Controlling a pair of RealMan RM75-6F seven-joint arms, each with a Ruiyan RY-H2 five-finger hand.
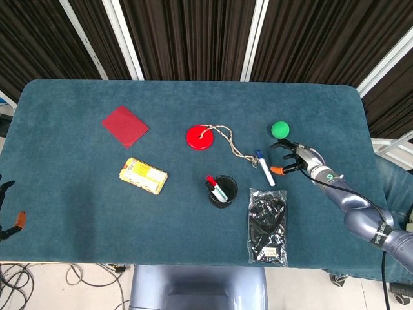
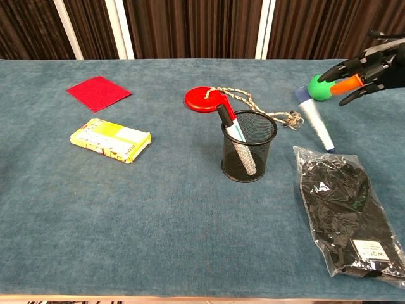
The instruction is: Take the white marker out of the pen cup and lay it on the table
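The white marker with a blue cap is tipping over towards the blue cloth, between the rope's end and the black bag. My right hand hovers just right of it, fingers spread, holding nothing. The black mesh pen cup stands upright near the table's middle, with a red-capped marker leaning inside. My left hand shows only at the far left edge of the head view, off the table, fingers apart and empty.
A green ball sits close behind the right hand. A black bagged item lies in front of the marker. A red disc with rope, a yellow box and a red square lie further left.
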